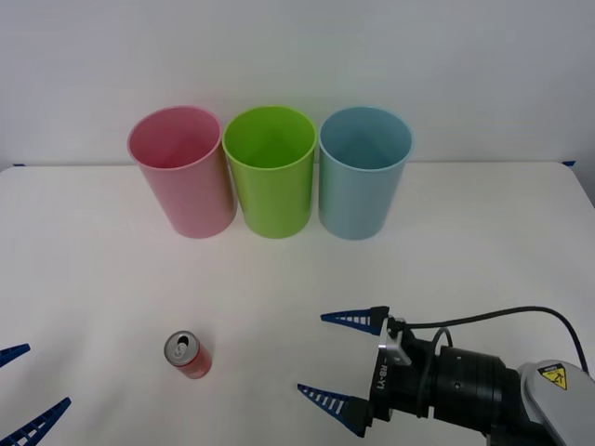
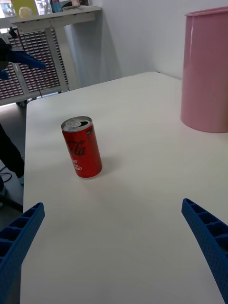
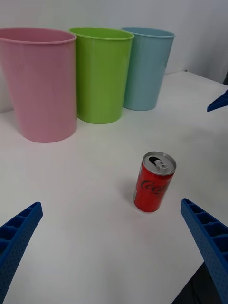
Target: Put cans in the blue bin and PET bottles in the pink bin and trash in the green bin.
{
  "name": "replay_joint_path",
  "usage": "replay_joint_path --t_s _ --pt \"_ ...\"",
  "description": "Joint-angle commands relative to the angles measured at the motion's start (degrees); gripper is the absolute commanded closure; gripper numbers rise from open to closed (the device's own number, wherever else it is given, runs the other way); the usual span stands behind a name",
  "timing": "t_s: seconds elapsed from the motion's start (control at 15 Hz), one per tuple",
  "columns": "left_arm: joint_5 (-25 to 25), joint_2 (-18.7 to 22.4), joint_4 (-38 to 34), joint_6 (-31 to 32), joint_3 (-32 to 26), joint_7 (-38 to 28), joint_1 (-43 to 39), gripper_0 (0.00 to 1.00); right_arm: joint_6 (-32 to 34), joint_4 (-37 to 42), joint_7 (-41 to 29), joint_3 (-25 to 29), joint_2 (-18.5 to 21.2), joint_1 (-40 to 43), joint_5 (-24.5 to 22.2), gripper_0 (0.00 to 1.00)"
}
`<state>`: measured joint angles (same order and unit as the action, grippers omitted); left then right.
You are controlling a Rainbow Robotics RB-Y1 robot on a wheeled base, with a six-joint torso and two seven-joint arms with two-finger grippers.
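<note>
Can (image 1: 189, 354) stands upright on the white table (image 1: 93, 279), well in front of your pink bin (image 1: 181, 172). Your right claw (image 1: 339, 362) sits wide open and empty beside it; your left claw (image 1: 23, 390) likewise, nearby.

Front view: high above the arms, facing forward and down on the white surface (image 1: 93, 279); three bins in a row at the far side.
Right wrist view: low over the surface, facing across it toward the red can (image 2: 81, 147), near; pink bin (image 2: 206, 71) at one edge.
Left wrist view: low, facing the bins, can close.
Shared: can and pink bin.
</note>
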<state>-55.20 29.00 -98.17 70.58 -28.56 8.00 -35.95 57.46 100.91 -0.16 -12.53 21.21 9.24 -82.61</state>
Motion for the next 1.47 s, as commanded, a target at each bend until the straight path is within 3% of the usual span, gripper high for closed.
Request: replay_joint_path --t_s 0.07,0.47,1.13,1.47 --pt "0.00 0.00 0.00 0.00 0.00 0.00 0.00 0.00 -0.42 -4.05 0.96 -1.97 -1.70 -2.12 -0.36 0.00" --pt "0.00 0.00 0.00 0.00 0.00 0.00 0.00 0.00 -5.52 -7.92 1.92 -7.60 -2.93 -5.99 -0.36 0.00" --pt "0.00 0.00 0.00 0.00 0.00 0.00 0.00 0.00 -12.20 -16.27 5.17 -14.36 -8.38 -11.00 -1.24 0.00" --pt "0.00 0.00 0.00 0.00 0.00 0.00 0.00 0.00 -18.61 -19.17 5.70 -18.76 -10.05 -13.90 -1.24 0.00"
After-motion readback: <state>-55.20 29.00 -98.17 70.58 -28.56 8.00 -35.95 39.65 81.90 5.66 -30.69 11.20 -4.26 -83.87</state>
